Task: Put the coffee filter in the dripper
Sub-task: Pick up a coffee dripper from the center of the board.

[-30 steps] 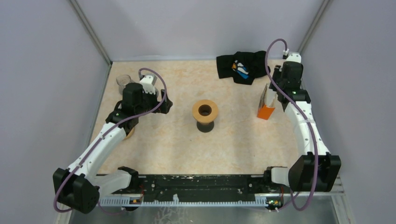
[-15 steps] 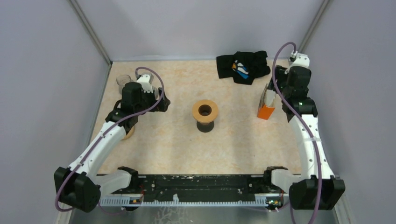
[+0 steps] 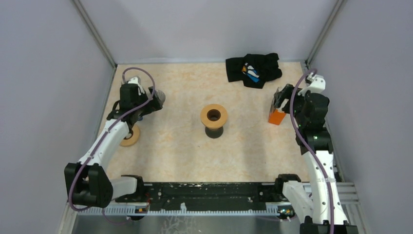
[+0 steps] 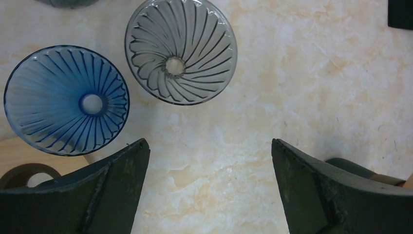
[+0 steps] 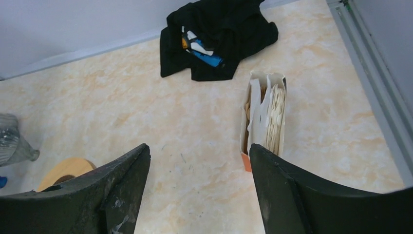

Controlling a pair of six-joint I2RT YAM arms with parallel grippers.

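Note:
An orange pack of paper coffee filters (image 3: 277,116) stands open at the right; the right wrist view shows the filters (image 5: 273,114) inside it. My right gripper (image 3: 284,96) (image 5: 197,148) is open and empty, above and just near of the pack. A clear grey dripper (image 4: 181,51) and a blue dripper (image 4: 65,100) stand side by side at the back left. My left gripper (image 3: 152,104) (image 4: 209,146) is open and empty, hovering just short of both. The grey dripper also shows in the top view (image 3: 159,97).
A wooden dripper stand (image 3: 214,117) stands mid-table, also in the right wrist view (image 5: 65,170). A wooden ring (image 3: 129,137) lies at the left under the left arm. A crumpled black cloth (image 3: 253,68) lies at the back right. Grey walls enclose the table.
My left arm has swung left and back, away from the middle. My right arm has drawn back toward the near right, and its gripper now points at the filter pack.

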